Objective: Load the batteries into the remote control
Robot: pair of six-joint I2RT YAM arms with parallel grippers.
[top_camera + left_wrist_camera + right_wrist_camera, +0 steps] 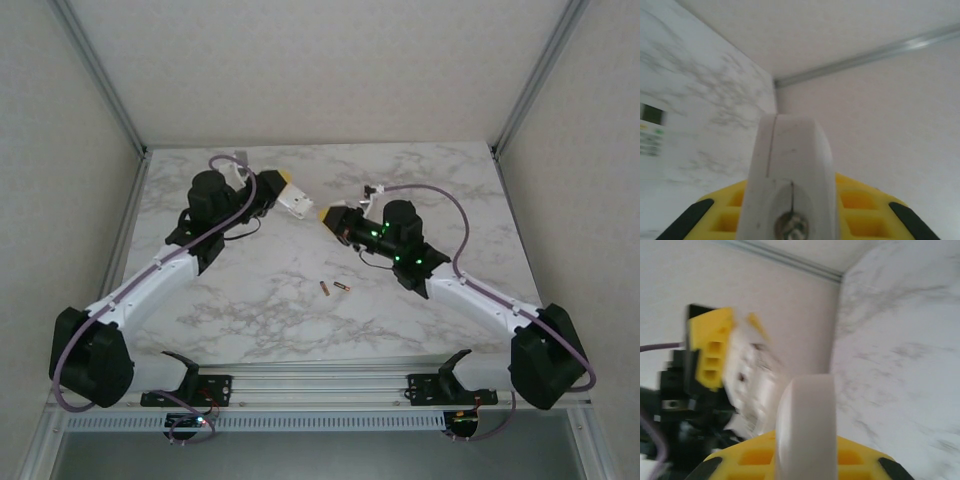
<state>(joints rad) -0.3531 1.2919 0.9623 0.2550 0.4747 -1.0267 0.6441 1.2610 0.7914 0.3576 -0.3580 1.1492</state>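
Observation:
My left gripper is raised over the back of the table and is shut on a white remote. In the left wrist view the remote stands between the yellow fingers, a small metal contact showing at its base. My right gripper faces it from the right, nearly touching. It is shut on a white curved piece; I cannot tell what this is. The right wrist view shows the left gripper and remote blurred. Two small batteries lie on the table in front.
A second white remote with a green display lies on the marble table at the left edge of the left wrist view. Metal frame posts and walls close in the table on three sides.

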